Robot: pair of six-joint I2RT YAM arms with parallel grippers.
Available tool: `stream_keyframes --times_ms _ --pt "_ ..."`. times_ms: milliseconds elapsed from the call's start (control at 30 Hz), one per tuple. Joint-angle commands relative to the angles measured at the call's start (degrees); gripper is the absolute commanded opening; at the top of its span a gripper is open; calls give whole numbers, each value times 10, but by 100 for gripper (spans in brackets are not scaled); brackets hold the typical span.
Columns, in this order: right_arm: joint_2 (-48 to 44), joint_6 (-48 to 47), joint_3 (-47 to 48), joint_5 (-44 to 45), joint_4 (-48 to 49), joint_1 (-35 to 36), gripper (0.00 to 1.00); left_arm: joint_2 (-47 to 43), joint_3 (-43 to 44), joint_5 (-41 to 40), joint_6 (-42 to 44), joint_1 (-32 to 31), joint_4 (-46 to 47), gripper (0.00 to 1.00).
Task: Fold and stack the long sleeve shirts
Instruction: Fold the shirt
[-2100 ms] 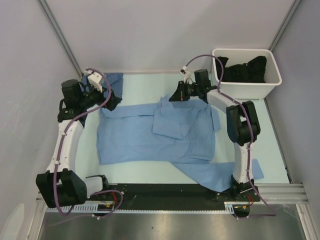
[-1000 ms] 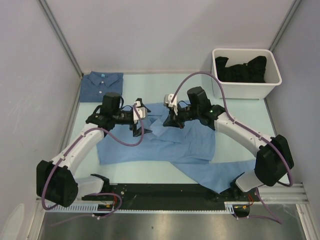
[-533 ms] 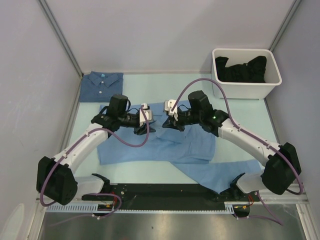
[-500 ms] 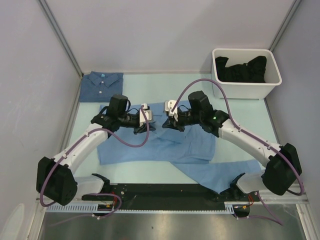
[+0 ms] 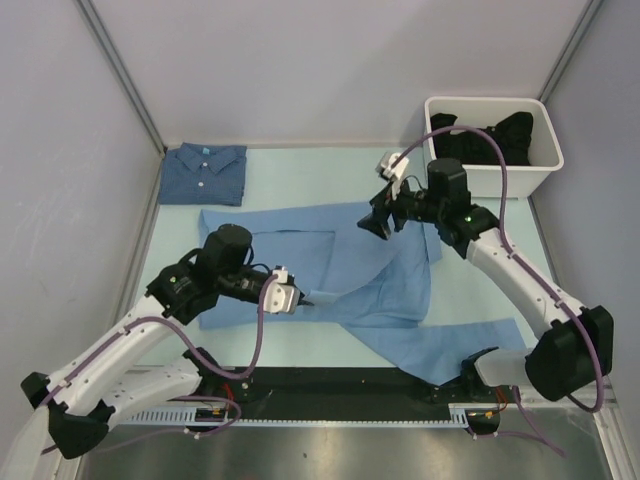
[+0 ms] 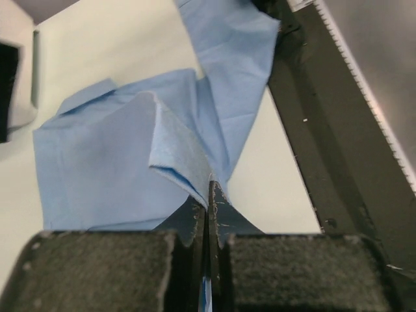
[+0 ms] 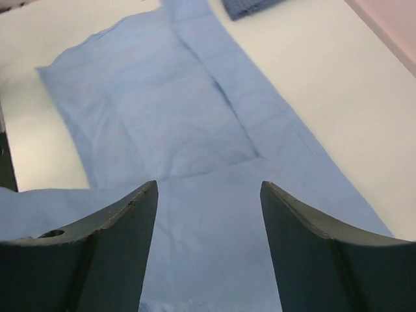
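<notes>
Denim shirt (image 5: 205, 172) lies folded at the desk (image 5: 300, 168) far-left corner; light-blue shirt (image 5: 290, 255) is only part-folded, left claw (image 5: 300, 298) clamped on it, right claw (image 5: 378, 226) apart.

Sky-blue shirt (image 5: 300, 250) part-folded, denim shirt (image 5: 205, 172) folded

The part-folded shirt (image 5: 290, 238) lies in the middle of the table (image 5: 300, 175); the folded shirt (image 5: 205, 172) is at ten o'clock from it, the bin (image 5: 490, 180) at two o'clock.
</notes>
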Motion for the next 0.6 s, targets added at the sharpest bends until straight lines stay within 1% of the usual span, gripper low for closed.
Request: stream_keyframes --times_ms 0,67,167,200,233,267,300,333,367,433,467,500,533,567 --pt "63 67 47 -5 1 -56 68 13 25 0 -20 -49 -14 1" --pt "113 74 68 -24 4 -70 64 24 36 -8 -26 -80 -15 3" --pt "166 86 101 -43 3 -85 58 42 41 2 -34 -92 -9 7" --pt "200 85 112 -43 -3 -86 56 49 40 2 -46 -92 1 7" --pt "215 87 126 -42 -8 -88 54 50 34 -21 -67 -92 20 6" --pt "232 90 136 -48 -12 -92 54 52 28 -30 -108 -90 55 4" --pt "256 94 146 -49 -24 -99 54 57 23 -33 -120 -81 71 0" --pt "267 99 155 -50 -28 -106 54 58 11 -47 -158 -74 92 0" --pt "276 110 174 -64 -33 -112 55 59 3 -62 -180 -67 138 0" --pt "301 109 200 -77 -64 -129 59 67 -20 -80 -227 -29 178 0" --pt "307 108 220 -77 -72 -134 60 72 -29 -99 -242 -13 216 0" --pt "317 104 230 -78 -84 -138 62 78 -36 -109 -255 24 234 0" --pt "323 98 240 -72 -92 -143 67 97 -47 -124 -284 45 251 0" --pt "329 91 262 -69 -101 -144 69 109 -48 -142 -299 67 273 0"
